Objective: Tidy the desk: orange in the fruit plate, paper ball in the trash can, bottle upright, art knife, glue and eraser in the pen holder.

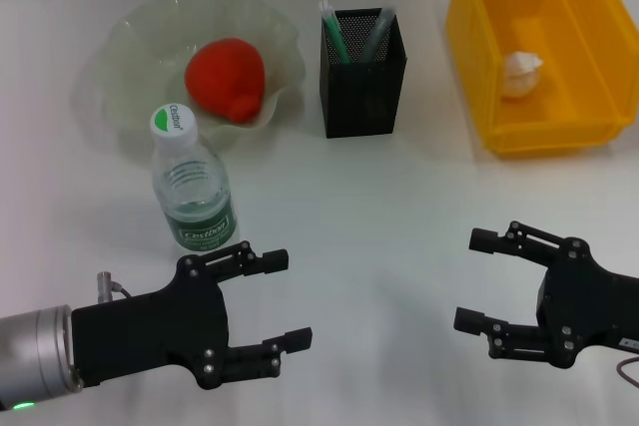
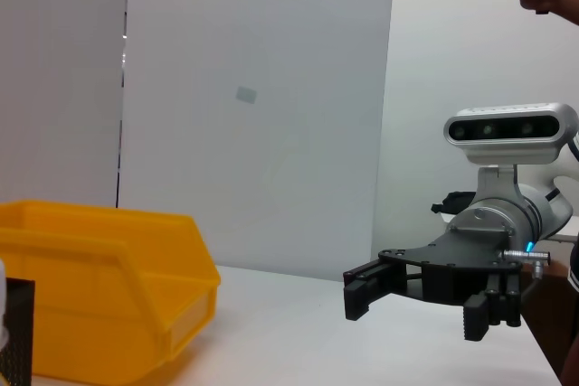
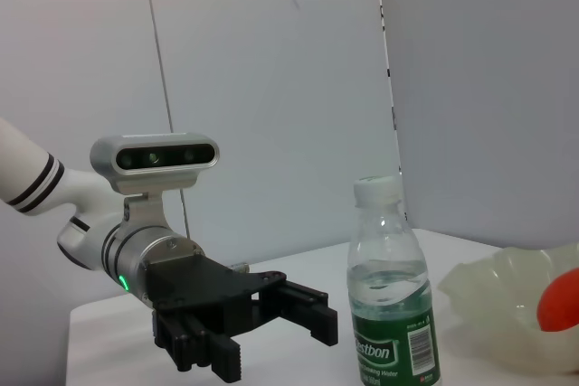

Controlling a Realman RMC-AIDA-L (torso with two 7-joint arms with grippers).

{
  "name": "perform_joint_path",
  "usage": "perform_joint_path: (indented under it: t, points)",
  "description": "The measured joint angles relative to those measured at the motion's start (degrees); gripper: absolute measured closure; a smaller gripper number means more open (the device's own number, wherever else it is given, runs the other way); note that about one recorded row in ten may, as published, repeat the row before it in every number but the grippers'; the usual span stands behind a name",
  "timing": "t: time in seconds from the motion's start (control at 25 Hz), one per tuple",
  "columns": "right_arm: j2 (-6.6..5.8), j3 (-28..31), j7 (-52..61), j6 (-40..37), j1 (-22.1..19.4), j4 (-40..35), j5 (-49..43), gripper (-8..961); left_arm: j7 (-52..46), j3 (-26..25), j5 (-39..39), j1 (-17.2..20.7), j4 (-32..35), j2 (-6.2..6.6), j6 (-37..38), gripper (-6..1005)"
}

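Observation:
The orange (image 1: 225,75) lies in the translucent fruit plate (image 1: 130,57). The water bottle (image 1: 193,187) stands upright with its white cap on, just in front of the plate. The paper ball (image 1: 521,73) lies in the yellow bin (image 1: 479,57). The black mesh pen holder (image 1: 362,75) holds two green-and-white stick-like items; no eraser shows. My left gripper (image 1: 295,299) is open and empty, near the table's front below the bottle. My right gripper (image 1: 469,280) is open and empty at the front right. The right wrist view shows the bottle (image 3: 393,300) and the left gripper (image 3: 262,332).
The white table (image 1: 399,207) lies between the two grippers. The left wrist view shows the yellow bin (image 2: 99,287), the pen holder's edge (image 2: 16,332) and the right gripper (image 2: 421,300). The plate (image 3: 507,305) and the orange (image 3: 561,300) show in the right wrist view.

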Motion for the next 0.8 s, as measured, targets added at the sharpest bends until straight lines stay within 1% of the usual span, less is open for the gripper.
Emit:
perform_joint_path:
  t: [0.8]
  points:
    - [0.14, 0.00, 0.16, 0.00, -0.01, 0.10, 0.11, 111, 0.66, -0.35, -0.14, 0.08, -0.73, -0.02, 0.10, 216]
